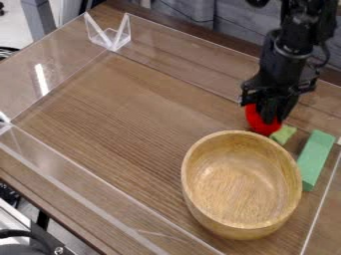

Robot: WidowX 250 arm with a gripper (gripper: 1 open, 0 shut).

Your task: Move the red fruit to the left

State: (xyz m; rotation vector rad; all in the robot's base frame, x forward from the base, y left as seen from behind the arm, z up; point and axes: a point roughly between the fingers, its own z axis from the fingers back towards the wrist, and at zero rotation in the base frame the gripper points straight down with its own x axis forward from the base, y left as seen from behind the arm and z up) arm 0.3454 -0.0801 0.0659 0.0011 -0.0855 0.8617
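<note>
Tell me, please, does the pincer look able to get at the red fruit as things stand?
Probably yes. The pincer is right over the fruit, its fingers down around it and seemingly closed on it. The bowl and green block sit beside it, not in the way.

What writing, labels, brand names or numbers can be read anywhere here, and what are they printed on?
None: no readable word, number or sign shows in this view.
The wooden bowl, the green block and the red fruit are plain.
The black gripper shows no legible marking.
The clear tray wall and the wooden table carry no text.
</note>
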